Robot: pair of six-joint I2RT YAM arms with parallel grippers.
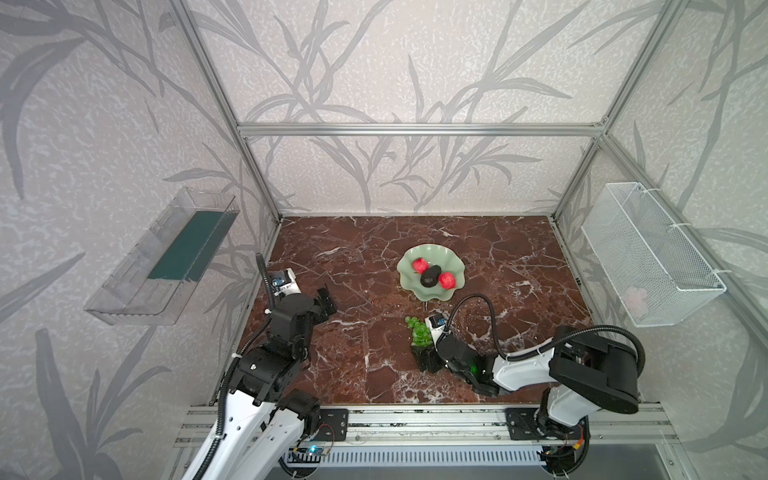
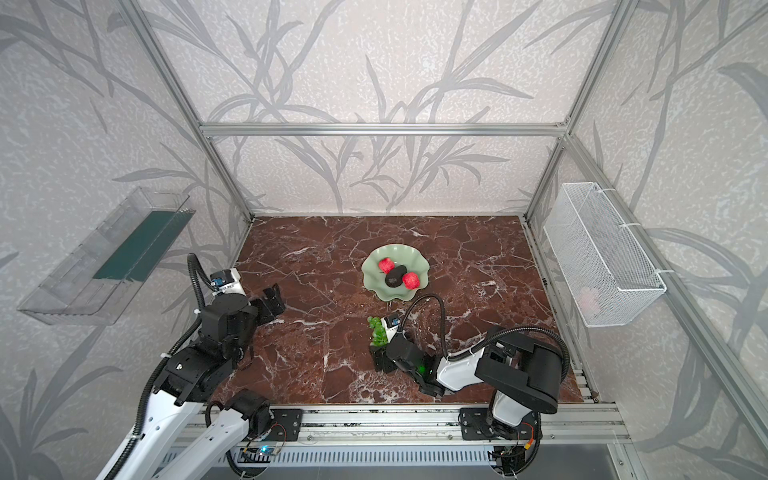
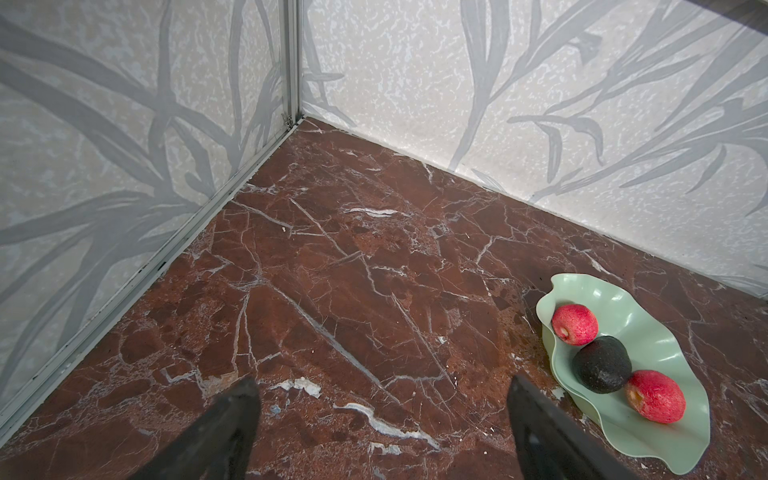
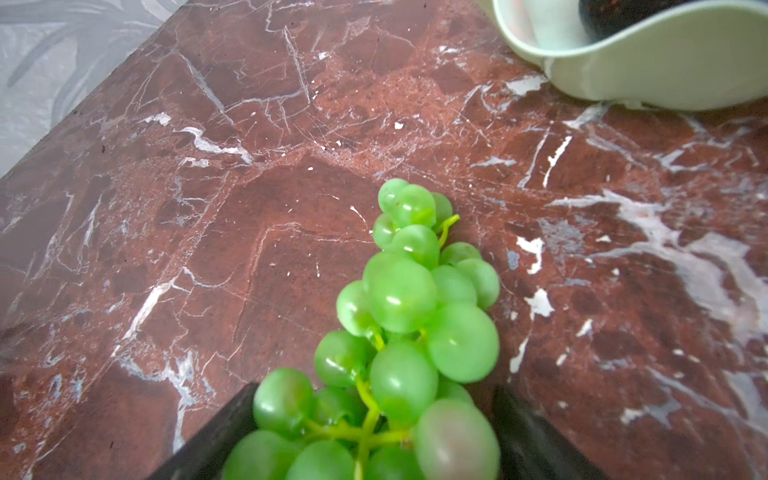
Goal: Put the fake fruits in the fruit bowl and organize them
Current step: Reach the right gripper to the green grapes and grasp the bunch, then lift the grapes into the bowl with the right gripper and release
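Step in hand: grasp on the last fruit. In both top views the fruit bowl (image 1: pixel 434 254) sits just past bench centre with three fruits in it already. The avocado (image 1: pixel 430 276) is in the middle, one apple (image 1: pixel 420 264) touching it at about 10 o'clock and the other apple (image 1: pixel 447 281) at about 3 o'clock. The grapes (image 1: pixel 419 332) lie on the bench at 6 o'clock of the bowl, near it but apart. The right tool (image 4: pixel 374 388) is down at the bunch's stem end, one jaw on each side of the cluster. The wrist view is clear there, so I can tell that the jaws are not pinching yet, only bracketing it. The left tool (image 3: pixel 380 384) is released, jaws wide, nothing between them, parked toward 8 o'clock of the bowl. Next move likely calls for a firm clamp near the stem, a lift clear of the wavy rim, and a set-down in the free part of the bowl around 12 o'clock. The bunch looks floppy and may swing.
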